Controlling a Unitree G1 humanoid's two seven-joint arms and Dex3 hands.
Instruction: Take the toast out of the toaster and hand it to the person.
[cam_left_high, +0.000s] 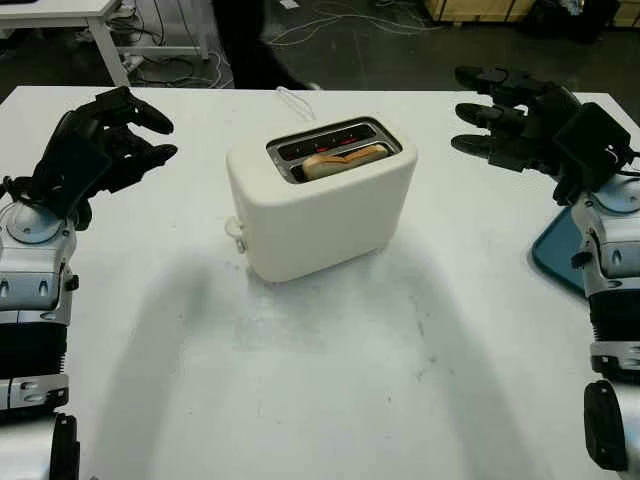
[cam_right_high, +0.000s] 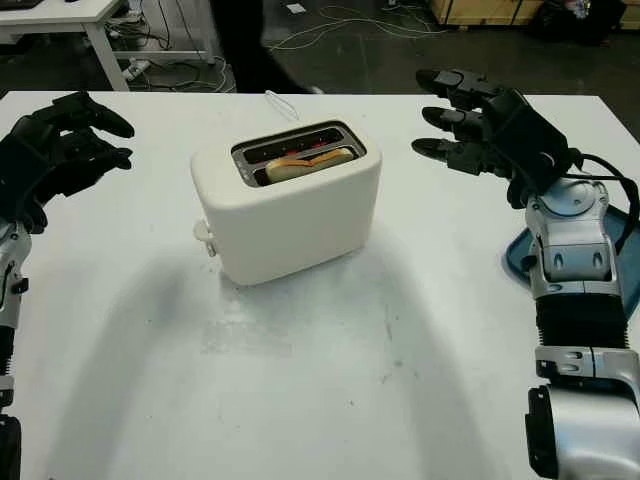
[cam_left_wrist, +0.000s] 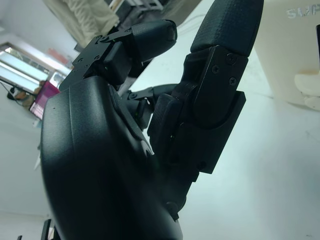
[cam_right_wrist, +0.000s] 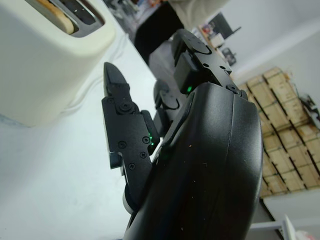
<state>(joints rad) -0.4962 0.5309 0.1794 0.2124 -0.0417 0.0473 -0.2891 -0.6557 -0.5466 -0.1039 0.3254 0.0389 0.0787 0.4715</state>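
White tabletop (cam_left_high: 330, 400) carries a cream rounded plastic toaster (cam_left_high: 320, 200) at its middle, with a slice of browned toast (cam_left_high: 345, 157) sitting in the toaster's nearer slot. Left of the toaster, apart from it, the black left hand (cam_left_high: 105, 140) hovers mostly closed and holds nothing. Right of the toaster, the black right hand (cam_right_high: 470, 125) hovers likewise, but open, gripping nothing. A blue tray (cam_left_high: 560, 255) lies further right.

I see just the top edge of the toast (cam_left_high: 343, 158); the toaster (cam_left_high: 320, 205) hides the rest in its slot. A blue tray (cam_left_high: 556, 255) at three o'clock sits mostly behind my right arm. At twelve o'clock, the frame cuts off a person (cam_left_high: 245, 40) beyond the worktop (cam_left_high: 320, 370).
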